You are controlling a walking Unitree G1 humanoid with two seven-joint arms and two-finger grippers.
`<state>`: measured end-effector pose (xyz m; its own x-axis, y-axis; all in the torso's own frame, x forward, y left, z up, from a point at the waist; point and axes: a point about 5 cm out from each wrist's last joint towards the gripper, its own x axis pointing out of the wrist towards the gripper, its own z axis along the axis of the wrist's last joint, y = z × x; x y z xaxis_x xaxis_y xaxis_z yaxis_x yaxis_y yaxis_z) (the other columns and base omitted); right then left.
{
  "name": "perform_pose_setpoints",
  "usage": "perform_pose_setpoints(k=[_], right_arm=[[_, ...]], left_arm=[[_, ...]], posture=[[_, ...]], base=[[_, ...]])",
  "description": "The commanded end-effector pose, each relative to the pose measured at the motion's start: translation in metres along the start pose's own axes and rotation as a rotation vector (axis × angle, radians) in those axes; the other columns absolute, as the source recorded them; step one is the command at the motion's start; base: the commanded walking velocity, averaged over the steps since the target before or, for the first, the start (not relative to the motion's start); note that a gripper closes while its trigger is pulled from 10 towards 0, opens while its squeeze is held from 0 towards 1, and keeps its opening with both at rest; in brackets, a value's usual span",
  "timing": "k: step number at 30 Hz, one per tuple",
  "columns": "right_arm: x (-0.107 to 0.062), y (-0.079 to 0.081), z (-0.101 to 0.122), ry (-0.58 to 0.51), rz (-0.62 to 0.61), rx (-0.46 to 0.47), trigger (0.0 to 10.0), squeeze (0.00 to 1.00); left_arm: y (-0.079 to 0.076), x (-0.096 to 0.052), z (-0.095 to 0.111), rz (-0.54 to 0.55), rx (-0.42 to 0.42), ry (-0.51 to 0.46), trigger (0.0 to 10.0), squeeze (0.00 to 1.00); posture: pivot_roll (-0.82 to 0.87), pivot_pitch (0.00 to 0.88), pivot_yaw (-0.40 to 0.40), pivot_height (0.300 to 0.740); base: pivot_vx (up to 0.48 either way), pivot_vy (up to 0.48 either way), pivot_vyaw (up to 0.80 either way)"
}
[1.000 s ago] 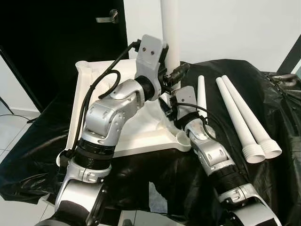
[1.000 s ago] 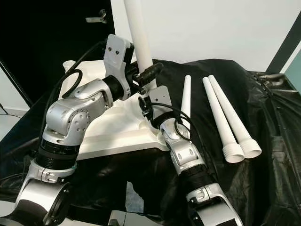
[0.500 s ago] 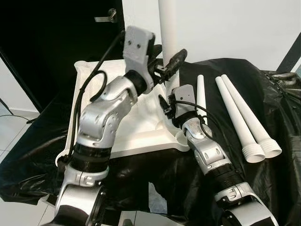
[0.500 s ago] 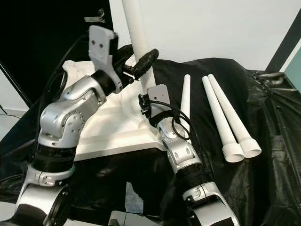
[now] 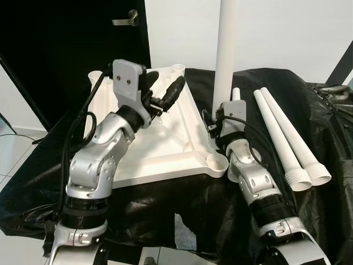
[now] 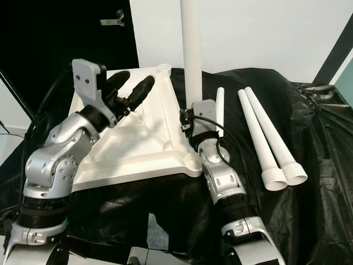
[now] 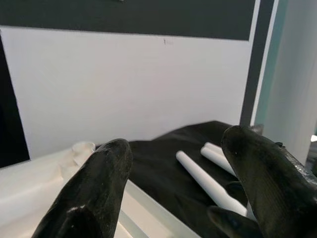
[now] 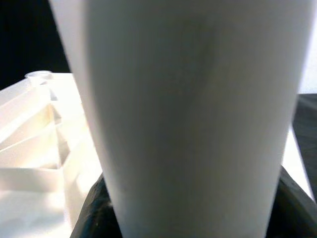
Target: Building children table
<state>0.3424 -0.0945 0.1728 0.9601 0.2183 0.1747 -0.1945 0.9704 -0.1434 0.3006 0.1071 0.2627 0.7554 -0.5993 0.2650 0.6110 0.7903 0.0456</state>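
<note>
Tabletop (image 5: pixel 165 143) lies upside down on the black-draped counter (image 5: pixel 33 187), and my right pincer (image 5: pixel 223 122) is closed around the white leg (image 5: pixel 226 52), holding it upright just beside the near corner socket (image 5: pixel 216 162). My left pincer (image 5: pixel 168 94) hovers over the tabletop with its fingers spread and nothing in them. With one grip low on so long a leg, I judge it could tilt and miss or jam in the socket, or nudge the three spare legs (image 5: pixel 281 138) lying nearby.

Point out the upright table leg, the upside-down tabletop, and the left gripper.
upright leg (image 5: pixel 225 61), left eye view, mid-shaft.
tabletop (image 5: pixel 165 146), left eye view, bare ribbed underside.
left gripper (image 5: pixel 168 95), left eye view, between its fingers' tips.
</note>
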Motion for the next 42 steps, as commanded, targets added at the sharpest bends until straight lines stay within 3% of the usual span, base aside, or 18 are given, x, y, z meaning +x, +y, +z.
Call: perform_pose_setpoints(k=[1, 7, 12, 18, 27, 42], right_arm=[[-0.001, -0.003, 0.006, -0.027, -0.004, 0.016, 10.0, 0.00], [-0.006, -0.002, 0.005, -0.039, 0.036, -0.006, 10.0, 0.00], [-0.008, 0.000, 0.005, -0.048, 0.059, 0.005, 10.0, 0.00], [-0.017, 0.002, 0.007, -0.069, 0.105, 0.050, 10.0, 0.00], [-0.028, 0.005, 0.007, -0.065, 0.112, 0.087, 10.0, 0.00], [-0.047, 0.000, -0.005, -0.005, 0.051, 0.148, 10.0, 0.00]], left_arm=[[-0.002, -0.005, -0.003, -0.031, 0.004, 0.020, 10.0, 0.00], [-0.008, -0.021, -0.019, -0.059, -0.029, 0.085, 10.0, 0.00], [-0.014, -0.026, -0.024, -0.094, -0.037, 0.104, 10.0, 0.00], [-0.027, -0.042, -0.042, -0.198, -0.034, 0.160, 10.0, 0.00], [-0.037, -0.060, -0.065, -0.307, 0.035, 0.292, 10.0, 0.00], [-0.041, -0.072, -0.072, -0.351, 0.063, 0.344, 10.0, 0.00]], posture=[[0.13, 0.000, -0.011, 0.740], [0.13, 0.000, -0.015, 0.740], [0.13, 0.000, -0.018, 0.740], [0.13, 0.000, -0.015, 0.740], [0.12, 0.000, -0.009, 0.740], [0.12, 0.000, 0.000, 0.740]], base=[[0.000, 0.000, 0.00], [0.000, 0.000, 0.00], [0.000, 0.000, 0.00], [0.000, 0.000, 0.00], [0.000, 0.000, 0.00], [0.000, 0.000, 0.00]])
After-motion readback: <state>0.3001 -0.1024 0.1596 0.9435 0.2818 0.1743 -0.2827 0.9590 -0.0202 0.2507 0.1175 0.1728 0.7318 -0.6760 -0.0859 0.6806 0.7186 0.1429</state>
